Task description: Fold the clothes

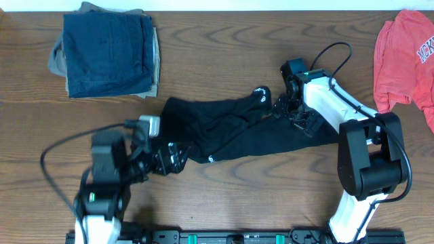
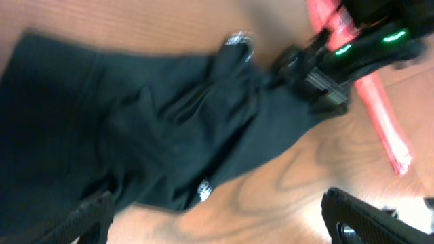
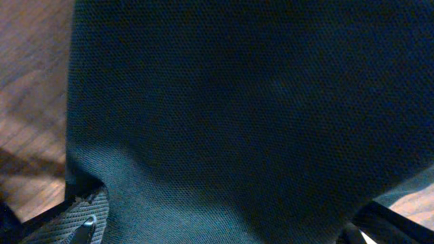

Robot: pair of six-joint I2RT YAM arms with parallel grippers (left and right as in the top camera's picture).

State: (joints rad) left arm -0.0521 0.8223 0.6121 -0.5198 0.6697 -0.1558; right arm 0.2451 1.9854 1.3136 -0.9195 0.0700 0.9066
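Black clothes (image 1: 230, 132) are lying bunched at the middle of the tabletop (image 1: 237, 47), no fold showing yet; seemingly all folding is remaining. Left tool (image 1: 175, 153) and right tool (image 1: 290, 108) are released at its opposite ends, grasping nothing.

Brown wood-grain table (image 1: 230, 196) fills overhead view, w/ pale strip (image 1: 203, 3) along far edge.

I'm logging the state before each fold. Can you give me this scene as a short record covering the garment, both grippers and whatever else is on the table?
garment: black garment, crumpled and unfolded, mid-table
left arm: left gripper open, at the garment's left end
right arm: right gripper open, low over the garment's right part
other items: denim and tan pile, folded, far left; coral-red shirt, far right
surface: wooden table
fold: not yet begun
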